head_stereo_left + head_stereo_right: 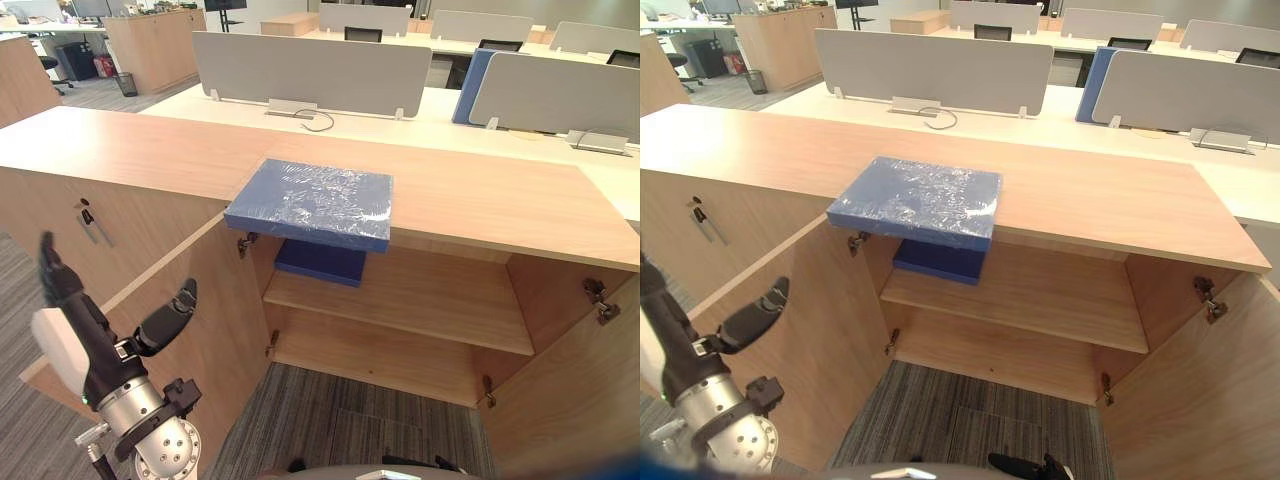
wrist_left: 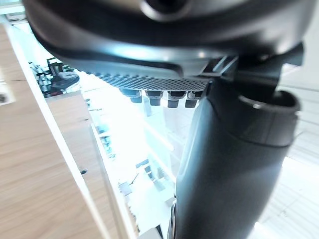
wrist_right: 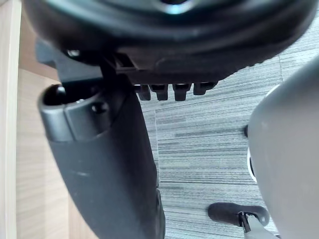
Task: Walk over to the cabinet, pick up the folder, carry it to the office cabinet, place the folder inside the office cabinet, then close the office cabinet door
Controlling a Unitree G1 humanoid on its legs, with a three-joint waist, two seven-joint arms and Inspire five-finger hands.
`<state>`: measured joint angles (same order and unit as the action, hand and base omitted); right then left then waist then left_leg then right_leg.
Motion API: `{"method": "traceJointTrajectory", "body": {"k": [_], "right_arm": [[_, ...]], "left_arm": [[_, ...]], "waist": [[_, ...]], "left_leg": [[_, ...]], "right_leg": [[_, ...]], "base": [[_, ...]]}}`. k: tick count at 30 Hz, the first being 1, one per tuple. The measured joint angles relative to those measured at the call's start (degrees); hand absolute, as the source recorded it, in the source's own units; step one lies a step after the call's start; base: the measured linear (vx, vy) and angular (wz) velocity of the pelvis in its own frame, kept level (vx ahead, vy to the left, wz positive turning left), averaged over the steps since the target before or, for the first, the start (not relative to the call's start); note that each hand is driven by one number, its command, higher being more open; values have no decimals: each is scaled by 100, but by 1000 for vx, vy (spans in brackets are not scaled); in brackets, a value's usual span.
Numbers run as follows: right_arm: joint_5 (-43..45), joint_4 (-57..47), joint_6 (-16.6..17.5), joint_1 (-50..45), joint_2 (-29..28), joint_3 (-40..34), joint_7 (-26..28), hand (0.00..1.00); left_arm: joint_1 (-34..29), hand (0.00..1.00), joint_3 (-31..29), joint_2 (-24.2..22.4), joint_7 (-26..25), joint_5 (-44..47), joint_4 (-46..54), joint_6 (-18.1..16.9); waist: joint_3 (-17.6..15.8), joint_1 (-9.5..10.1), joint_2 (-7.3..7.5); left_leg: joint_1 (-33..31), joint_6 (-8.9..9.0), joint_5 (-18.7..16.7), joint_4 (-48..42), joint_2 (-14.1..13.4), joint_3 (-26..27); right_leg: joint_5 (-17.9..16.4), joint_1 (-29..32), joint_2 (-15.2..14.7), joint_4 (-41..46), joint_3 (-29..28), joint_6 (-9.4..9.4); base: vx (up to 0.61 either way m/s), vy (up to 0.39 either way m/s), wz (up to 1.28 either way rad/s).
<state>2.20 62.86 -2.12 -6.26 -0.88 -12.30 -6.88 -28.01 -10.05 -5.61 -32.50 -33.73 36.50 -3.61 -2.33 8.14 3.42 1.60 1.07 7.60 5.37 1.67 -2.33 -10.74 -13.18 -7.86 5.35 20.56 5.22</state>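
Left eye view: blue folder overhangs cabinet top's near edge.
My left hand: open, empty, near left.
Handling: likely stiff, slippery wrap; grip the overhang.

The light wooden counter is carrying a blue folder, which is lying flat at the counter's front edge and jutting out past it. Just under the counter, an open shelf is bearing a darker blue flat box towards the counter's left side. Grey carpeted floor is stretching out below the counter.
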Motion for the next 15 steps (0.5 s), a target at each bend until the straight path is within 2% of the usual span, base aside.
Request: {"method": "traceJointTrajectory", "body": {"k": [2, 5, 8, 12, 15], "right_arm": [[-6, 52, 24, 21, 5, 7, -5, 100], [-43, 186, 80, 76, 51, 95, 8, 100], [-120, 222, 121, 125, 95, 229, 26, 100], [-212, 317, 152, 213, 156, 230, 66, 100], [-214, 320, 176, 211, 222, 240, 98, 100]], "left_arm": [[234, 100, 198, 193, -37, -338, 58, 1], [666, 100, 522, 848, -12, -849, 30, 7], [951, 100, 593, 1390, 88, -1408, -96, -8], [1242, 100, 570, 1725, 270, -1838, -582, -2], [1380, 100, 565, 1987, 409, -1881, -932, 12]], "waist": [[3, -2, 4], [13, -34, -9], [38, -104, -41], [83, -210, -102], [98, -212, -182]], "left_leg": [[-1, -8, 5, 0, -3, 19], [-16, 42, -31, 0, -64, 121], [-34, 44, -32, -1, -153, 267], [-41, 50, -27, -2, -232, 352], [-41, 65, -31, -2, -271, 376]], "right_leg": [[6, 5, 4, -11, -25, -4], [39, 62, 53, -65, -173, -54], [81, 148, 121, -92, -347, -111], [106, 205, 197, -105, -474, -178], [101, 220, 233, -105, -507, -209]], "base": [[-1, 5, -4], [-6, 5, -20], [-6, -14, -32], [-8, -28, -15], [-10, -26, -5]]}}
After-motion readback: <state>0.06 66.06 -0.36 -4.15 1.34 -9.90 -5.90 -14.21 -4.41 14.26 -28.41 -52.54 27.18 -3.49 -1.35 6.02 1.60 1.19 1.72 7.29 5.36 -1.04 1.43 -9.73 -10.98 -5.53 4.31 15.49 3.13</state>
